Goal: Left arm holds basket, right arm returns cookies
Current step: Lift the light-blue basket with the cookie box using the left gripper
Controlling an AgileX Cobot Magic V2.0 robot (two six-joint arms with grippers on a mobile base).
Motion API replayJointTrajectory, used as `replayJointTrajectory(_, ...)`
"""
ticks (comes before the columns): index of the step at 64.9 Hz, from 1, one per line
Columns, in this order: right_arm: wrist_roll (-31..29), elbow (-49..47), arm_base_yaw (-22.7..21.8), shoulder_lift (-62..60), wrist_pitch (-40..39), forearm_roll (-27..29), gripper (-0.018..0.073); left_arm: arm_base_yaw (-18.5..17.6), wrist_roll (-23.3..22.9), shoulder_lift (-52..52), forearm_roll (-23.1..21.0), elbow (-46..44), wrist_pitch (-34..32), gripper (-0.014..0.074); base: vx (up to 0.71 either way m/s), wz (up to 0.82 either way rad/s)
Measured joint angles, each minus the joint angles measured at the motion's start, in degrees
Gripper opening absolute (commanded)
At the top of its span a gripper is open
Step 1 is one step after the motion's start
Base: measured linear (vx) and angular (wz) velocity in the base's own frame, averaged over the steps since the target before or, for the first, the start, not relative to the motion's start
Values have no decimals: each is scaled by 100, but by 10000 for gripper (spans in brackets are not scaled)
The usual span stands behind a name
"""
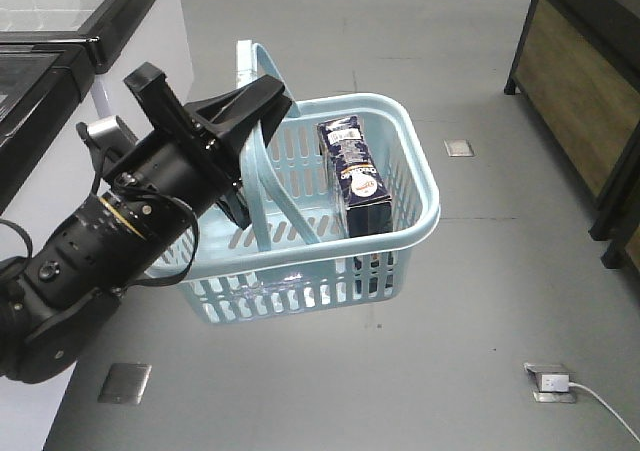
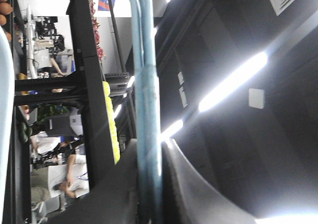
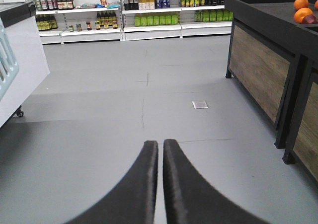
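Left pincer (image 1: 258, 109) clamps basket (image 1: 330, 252) handle, cookies (image 1: 358, 176) inside; right pincer (image 3: 160, 147) closed empty near counter (image 3: 256, 72)

Left arm (image 1: 150, 206): black cylindrical barrel with yellow ring (image 1: 113, 211), silver-grey block (image 1: 100, 129) and looped black cable (image 1: 193, 233). Left claw (image 1: 258, 151) and right claw (image 3: 160, 143): matte black, two tapered fingers each.

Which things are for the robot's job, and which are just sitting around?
For the job: left arm, basket, cookies inside it, shut right fingers.
Just around: oranges, shelf bottles, floor socket.
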Motion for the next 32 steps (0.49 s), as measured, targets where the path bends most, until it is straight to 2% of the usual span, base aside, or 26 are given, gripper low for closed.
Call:
replayJointTrajectory(14,0,0,0,0,0,0,-6,-237,7,0,-501,674,-230,-3,0,0)
replayJointTrajectory(32,0,0,0,0,0,0,-6,-647,25,0,-617,1202,-182,-3,0,0)
